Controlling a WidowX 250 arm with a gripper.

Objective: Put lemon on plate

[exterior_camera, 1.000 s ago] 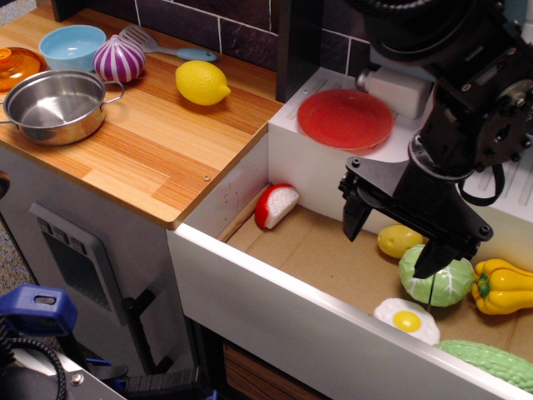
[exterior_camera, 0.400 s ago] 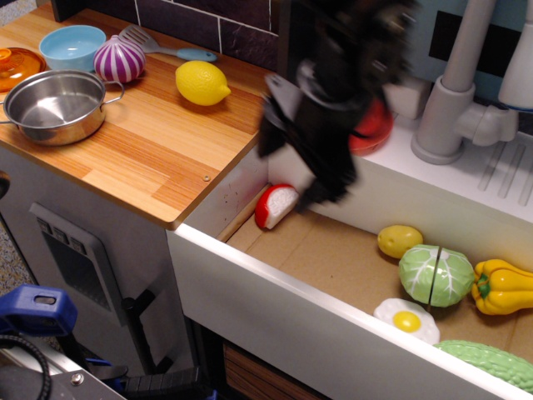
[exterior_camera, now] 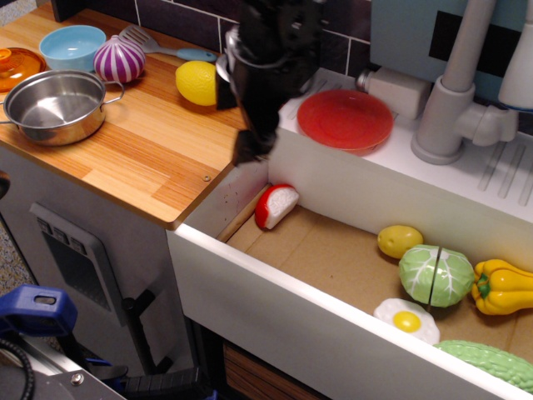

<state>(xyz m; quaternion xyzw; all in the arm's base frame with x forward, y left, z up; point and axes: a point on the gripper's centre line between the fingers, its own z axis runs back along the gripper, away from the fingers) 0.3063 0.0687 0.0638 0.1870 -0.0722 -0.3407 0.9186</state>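
The bright yellow lemon (exterior_camera: 195, 82) lies on the wooden counter (exterior_camera: 150, 150), its right end hidden behind my arm. The red plate (exterior_camera: 346, 118) sits on the white sink ledge to the right, with nothing on it. My black gripper (exterior_camera: 236, 123) hangs over the counter's right edge, just right of the lemon and left of the plate. Its jaws stand apart and hold nothing; one fingertip (exterior_camera: 246, 153) points down near the counter edge.
A steel pan (exterior_camera: 54, 104), blue bowl (exterior_camera: 72, 46), purple onion (exterior_camera: 119, 58), spatula (exterior_camera: 166, 48) and orange dish (exterior_camera: 12, 67) share the counter. The open drawer (exterior_camera: 333, 250) holds a red-white wedge (exterior_camera: 276, 205), small yellow oval (exterior_camera: 400, 240), cabbage (exterior_camera: 435, 275), yellow pepper (exterior_camera: 504, 286) and egg (exterior_camera: 406, 319). A faucet (exterior_camera: 454, 92) stands to the right of the plate.
My arm swung fast from above the drawer's right side, leftward and back across the plate, to the counter edge beside the lemon. The plate is uncovered again. No object moved.
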